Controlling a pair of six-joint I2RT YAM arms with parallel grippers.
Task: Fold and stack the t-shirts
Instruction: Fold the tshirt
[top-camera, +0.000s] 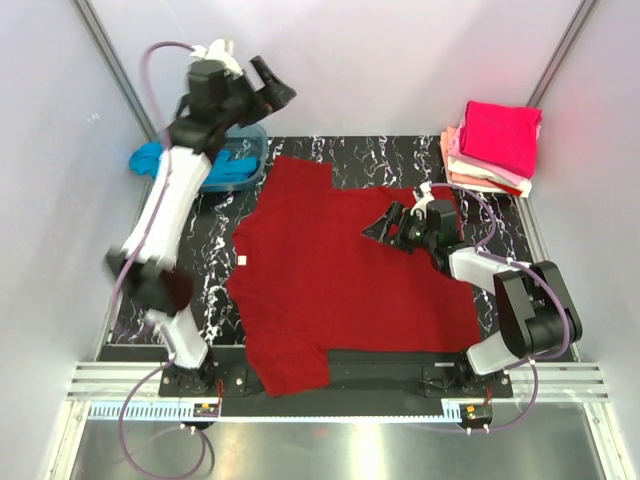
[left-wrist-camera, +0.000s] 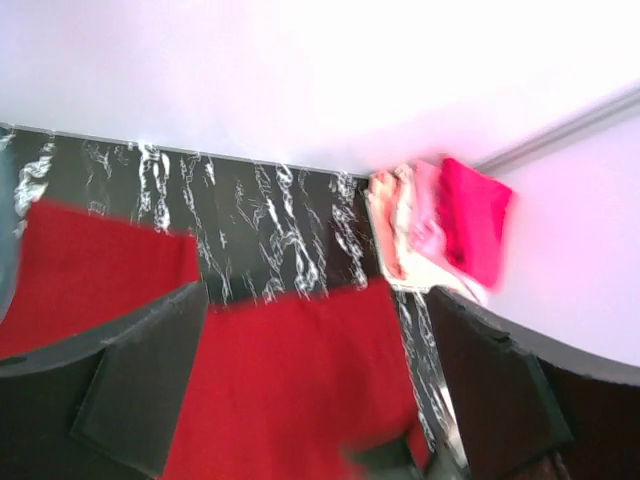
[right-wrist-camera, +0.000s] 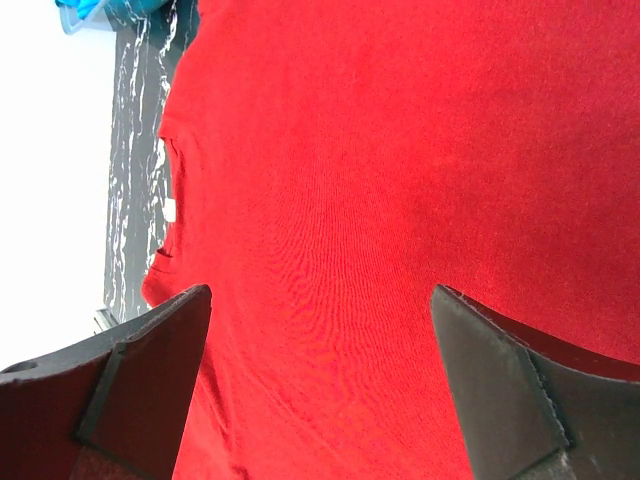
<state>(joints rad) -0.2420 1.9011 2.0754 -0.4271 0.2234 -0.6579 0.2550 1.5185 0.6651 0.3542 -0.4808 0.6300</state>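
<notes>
Top external view: the dark red cloth t-shirt (top-camera: 340, 280) is spread flat on the black marbled counter (top-camera: 400, 160), collar leftward, hem rightward. The right tool (top-camera: 382, 224) (parted, empty) is poised over it. The left tool (top-camera: 272, 85), also parted, is held high, well apart.
</notes>
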